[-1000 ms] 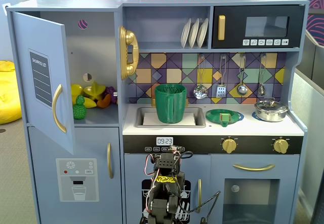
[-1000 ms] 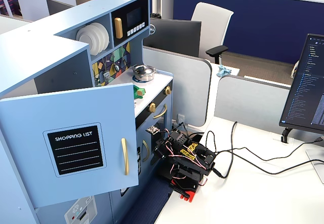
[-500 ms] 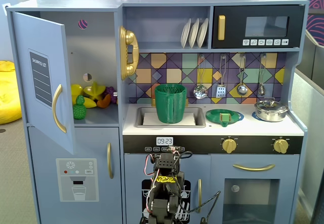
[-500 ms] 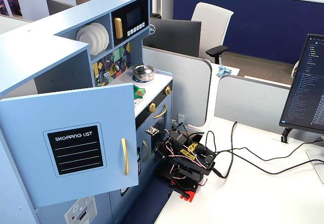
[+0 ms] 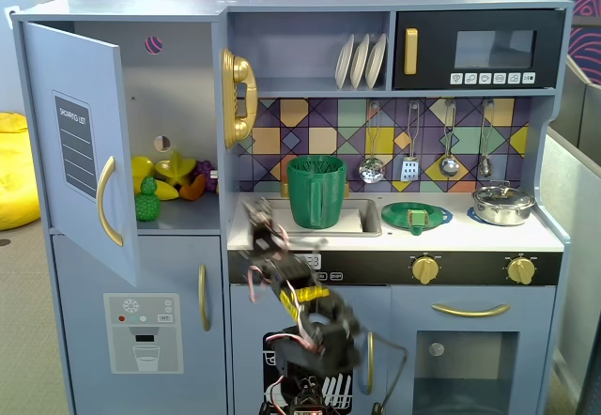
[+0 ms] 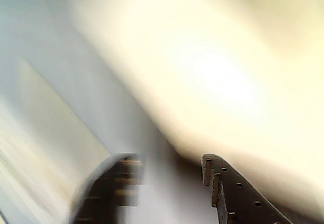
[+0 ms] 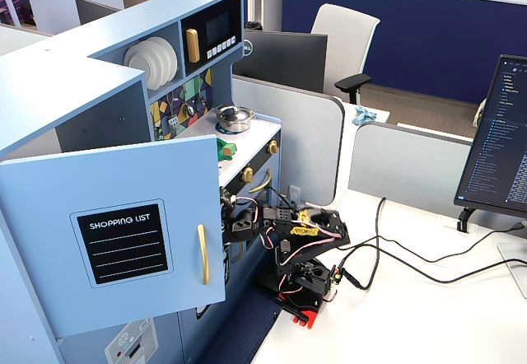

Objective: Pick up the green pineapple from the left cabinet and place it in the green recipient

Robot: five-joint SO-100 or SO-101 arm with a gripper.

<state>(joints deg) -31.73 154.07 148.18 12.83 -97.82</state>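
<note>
The green pineapple (image 5: 146,201) stands on the shelf of the left cabinet (image 5: 178,133), next to other toy fruit. The cabinet's door (image 5: 80,152) with the shopping-list panel is swung open; it also shows in a fixed view (image 7: 123,240). The green recipient (image 5: 316,192), a ribbed dark green bucket, stands in the sink. My gripper (image 5: 258,216) is blurred, raised in front of the counter edge, between cabinet and bucket. In the wrist view my gripper (image 6: 169,165) has its jaws apart with nothing between them; the rest is blur. From the side, the door hides the pineapple and bucket.
A yellow star fruit (image 5: 176,166) and banana (image 5: 141,169) lie behind the pineapple. A flat green dish (image 5: 416,216) and a metal pot (image 5: 502,204) sit on the counter. A gold phone (image 5: 239,96) hangs on the cabinet wall. The arm's base (image 7: 306,286) stands on the white desk with cables.
</note>
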